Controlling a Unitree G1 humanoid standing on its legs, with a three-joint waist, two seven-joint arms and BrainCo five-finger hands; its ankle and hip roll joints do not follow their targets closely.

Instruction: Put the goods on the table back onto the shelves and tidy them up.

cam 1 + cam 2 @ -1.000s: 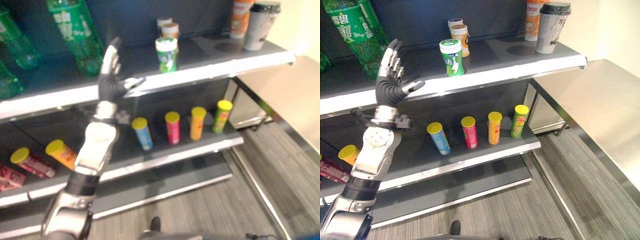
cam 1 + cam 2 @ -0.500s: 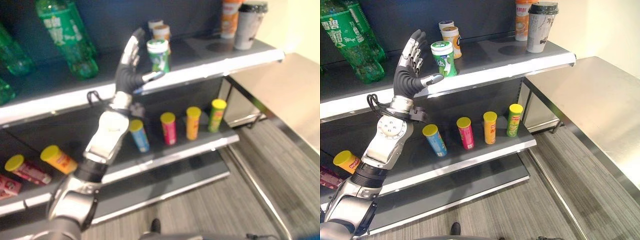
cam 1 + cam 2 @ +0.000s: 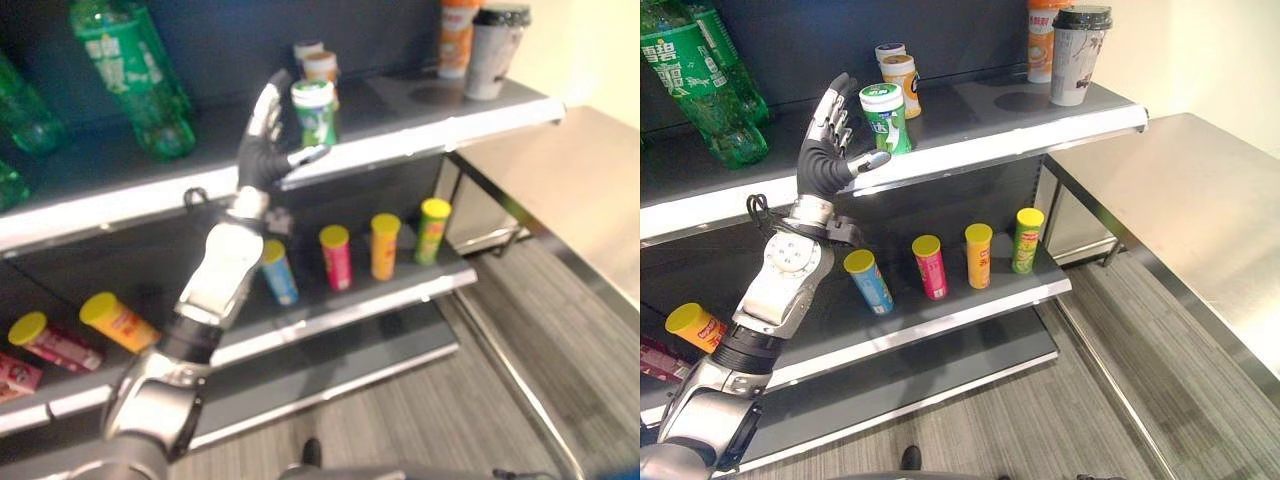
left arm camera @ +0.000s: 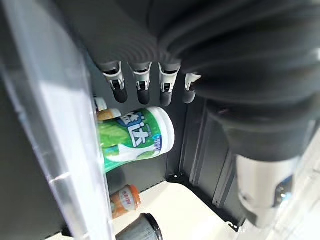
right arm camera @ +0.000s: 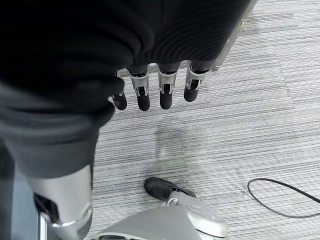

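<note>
Left robot hand (image 3: 828,150) is held up at the front edge of the top shelf (image 3: 970,140), with its fingers straight and spread and its thumb sticking out to the side. It holds nothing. Just beside it, on the shelf, stands a green and white tub (image 3: 886,118) with a white lid; from the wrist camera the tub (image 4: 135,137) shows just past the fingertips, and I cannot tell if they touch it. Behind the tub stand two small jars (image 3: 902,82). Big green bottles (image 3: 695,85) stand on the same shelf on the robot's left, and two tall cups (image 3: 1072,52) stand at its right end. On the lower shelf (image 3: 970,310) stand four little tubes with yellow lids: blue (image 3: 868,281), pink (image 3: 930,266), orange (image 3: 978,255) and green (image 3: 1026,240). An orange tube (image 3: 698,326) stands further left. A shiny worktop (image 3: 1200,230) stands to the right. Right robot hand (image 5: 150,95) hangs over the grey floor (image 5: 240,115), fingers loose and straight.
</note>
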